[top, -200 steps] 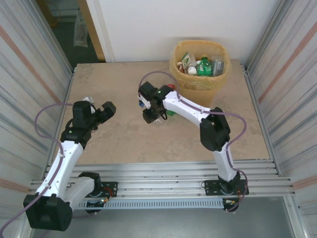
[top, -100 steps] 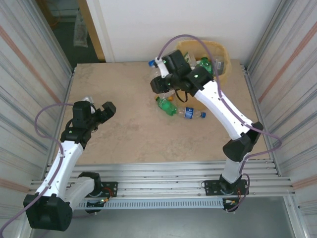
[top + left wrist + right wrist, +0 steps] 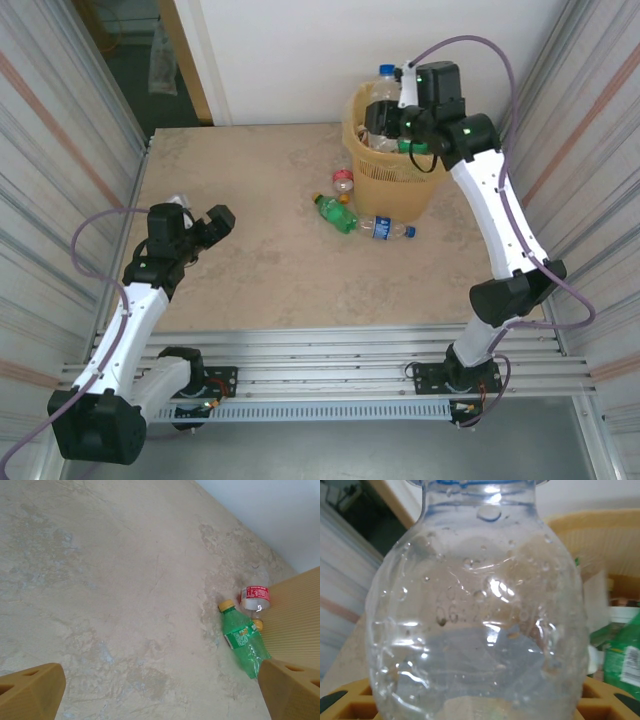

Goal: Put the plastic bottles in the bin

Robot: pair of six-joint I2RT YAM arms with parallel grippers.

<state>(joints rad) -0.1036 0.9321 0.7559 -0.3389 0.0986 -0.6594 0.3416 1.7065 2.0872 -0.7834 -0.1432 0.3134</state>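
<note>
My right gripper (image 3: 385, 115) clamps a clear bottle (image 3: 383, 90) above the bin (image 3: 395, 185); left gripper (image 3: 200, 213) wide open over beige marbled tabletop (image 3: 250, 270). 2 corrugated metal side walls (image 3: 60, 130), white back wall (image 3: 290, 50).

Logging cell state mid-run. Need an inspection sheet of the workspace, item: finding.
Surface: beige stone-look table, no spills seen.
Job's things: bin upright at the far edge; green bottle, blue-labelled bottle and red-labelled bottle on the table by its near-left side; clear bottle held above the rim.
Clutter: nothing seen.
Grippers: left gripper open, empty, over the table's left part; right gripper shut on the clear bottle.
Cables: left purple cable and right purple cable loop free.
Surroundings: corrugated metal walls both sides, white back wall.
</note>
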